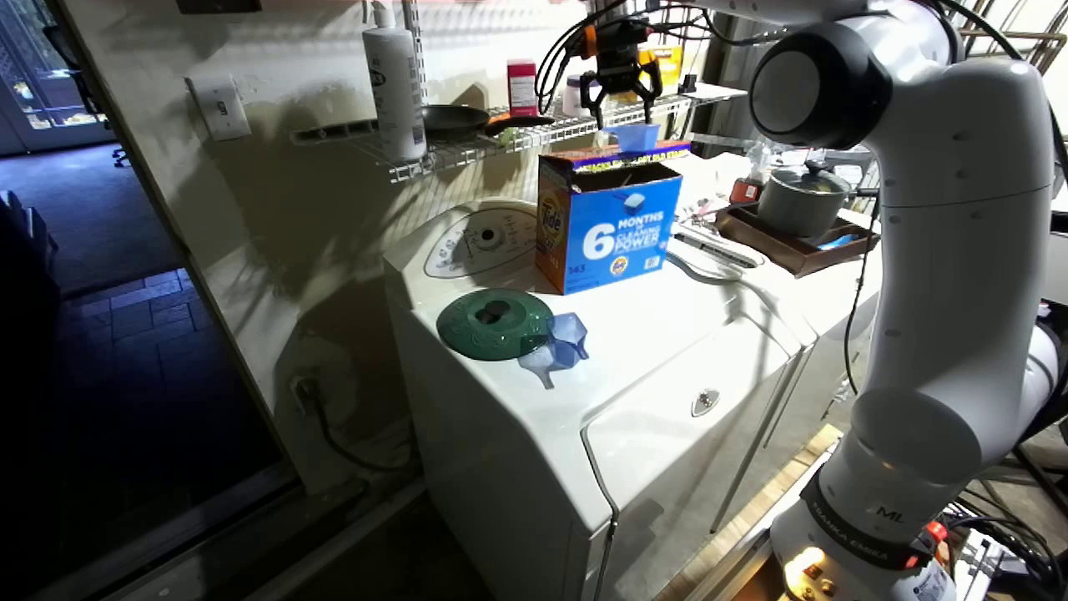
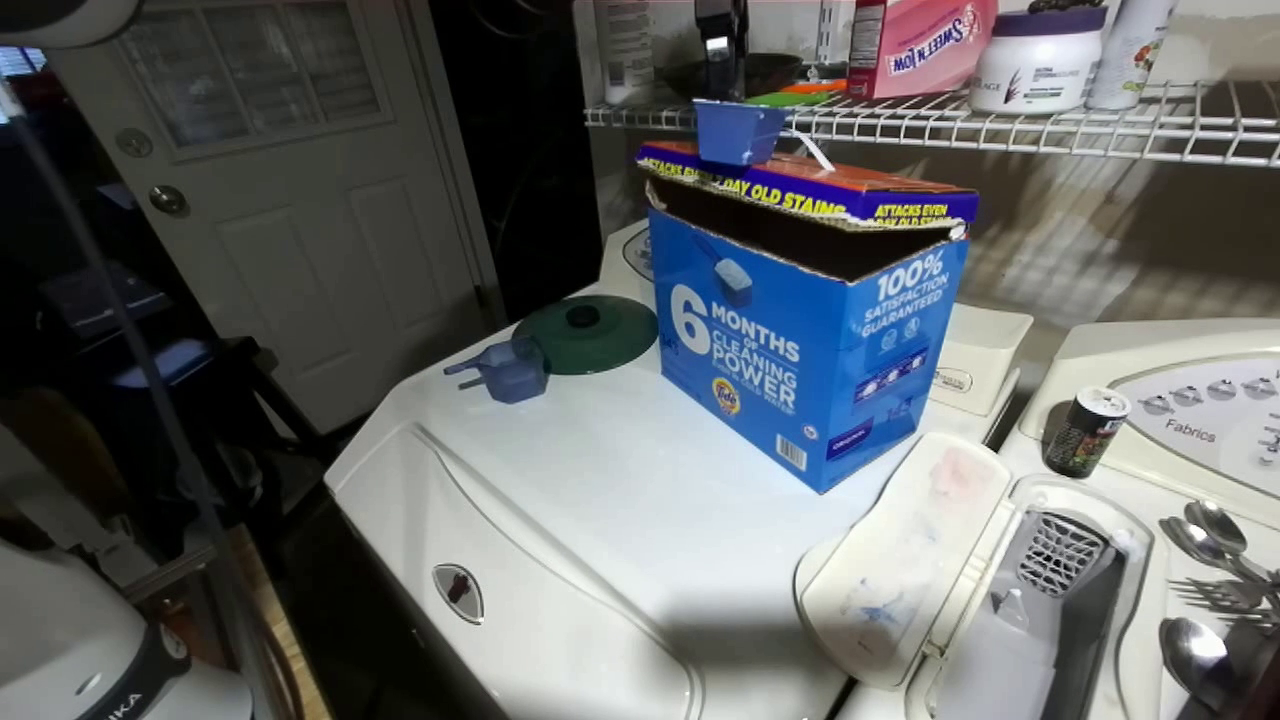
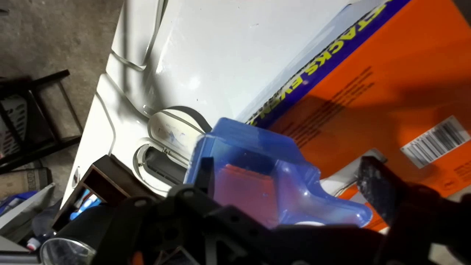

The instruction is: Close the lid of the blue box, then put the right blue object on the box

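Blue box (image 2: 775, 335), lid (image 2: 835, 195) ajar, scoop (image 2: 740, 135) atop, end effector (image 1: 624, 122) spread

Harsh glare on the white machine top (image 1: 642, 330), the fingers (image 3: 379, 187) (near silhouettes) in shade.

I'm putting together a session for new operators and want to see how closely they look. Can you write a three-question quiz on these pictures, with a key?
1. Multiple choice: which thing is right at the tips of the gripper?
A: a frying pan
B: a blue scoop
C: a fork

2. True or false: the box lid lies fully shut on the blue box.

3. Fill the gap: on top of the white appliance lies a round ____ pot lid.

Key:
1. B.
2. False: in both exterior views a dark gap shows between the box lid and the front of the blue box.
3. Green.
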Tool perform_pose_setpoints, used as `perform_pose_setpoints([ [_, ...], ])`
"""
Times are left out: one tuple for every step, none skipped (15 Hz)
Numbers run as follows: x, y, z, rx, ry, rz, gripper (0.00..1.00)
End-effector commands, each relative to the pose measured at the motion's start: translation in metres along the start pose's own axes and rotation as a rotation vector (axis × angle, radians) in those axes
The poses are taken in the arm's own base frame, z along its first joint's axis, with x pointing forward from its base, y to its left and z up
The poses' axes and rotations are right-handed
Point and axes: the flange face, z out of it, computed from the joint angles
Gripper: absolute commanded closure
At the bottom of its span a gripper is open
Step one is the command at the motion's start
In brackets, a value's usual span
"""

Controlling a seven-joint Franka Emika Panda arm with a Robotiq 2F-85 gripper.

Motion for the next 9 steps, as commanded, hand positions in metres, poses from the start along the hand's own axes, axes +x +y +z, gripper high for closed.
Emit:
perform_pose_setpoints([
  [-0.017,-0.003,-0.019,-0.031,0.074,-0.082,0.0],
  [-0.022,-0.005,-0.022,-0.042,0.107,-0.112,0.0],
  [-0.027,-0.007,-0.026,-0.056,0.133,-0.135,0.0],
  [-0.032,-0.009,-0.03,-0.073,0.167,-0.161,0.0],
  [-0.037,-0.01,-0.034,-0.088,0.203,-0.184,0.0],
  [-0.042,-0.011,-0.038,-0.104,0.246,-0.208,0.0],
  [-0.049,-0.013,-0.042,-0.114,0.285,-0.226,0.0],
  [-0.055,-0.015,-0.045,-0.122,0.328,-0.243,0.0],
  [-0.057,-0.015,-0.046,-0.12,0.367,-0.261,0.0],
])
